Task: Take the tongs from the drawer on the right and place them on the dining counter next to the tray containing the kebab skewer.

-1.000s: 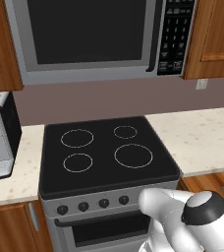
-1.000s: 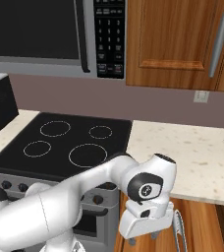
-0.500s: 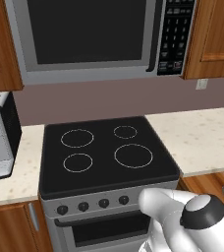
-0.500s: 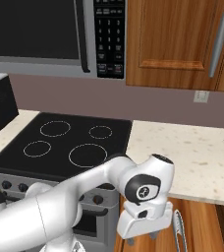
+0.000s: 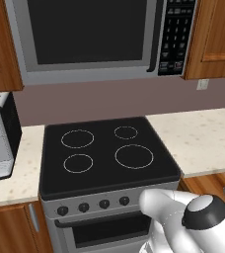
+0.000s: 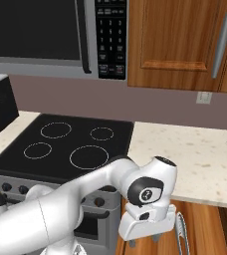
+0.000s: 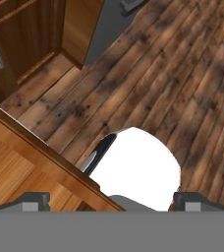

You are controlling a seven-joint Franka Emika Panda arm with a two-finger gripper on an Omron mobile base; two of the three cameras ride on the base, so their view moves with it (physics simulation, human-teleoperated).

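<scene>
The arm bends down low in front of the stove, and its gripper hangs below the edge of the short beige counter, over the pulled-out drawer. In the right base view the two fingers poke down from the white hand well apart from each other, holding nothing. Just beside the hand, on its outer side, lie the tongs: slim grey metal, stretched lengthwise on the drawer's wooden bottom, not touching the fingers as far as I can tell.

The left base view gives none of that. There the white elbow of the arm sits at the lower right, and only a pale sliver at the frame's edge may be the hand.

The hand view looks straight down past the fingertips, set wide at the two lower corners. Between them there is a white part of the robot's body, and beyond it a plank floor. The drawer's wooden wall cuts diagonally just ahead of the left tip.

Above the hand, the counter's overhang stands closest. Further up are the microwave and the wooden wall cabinets.
</scene>
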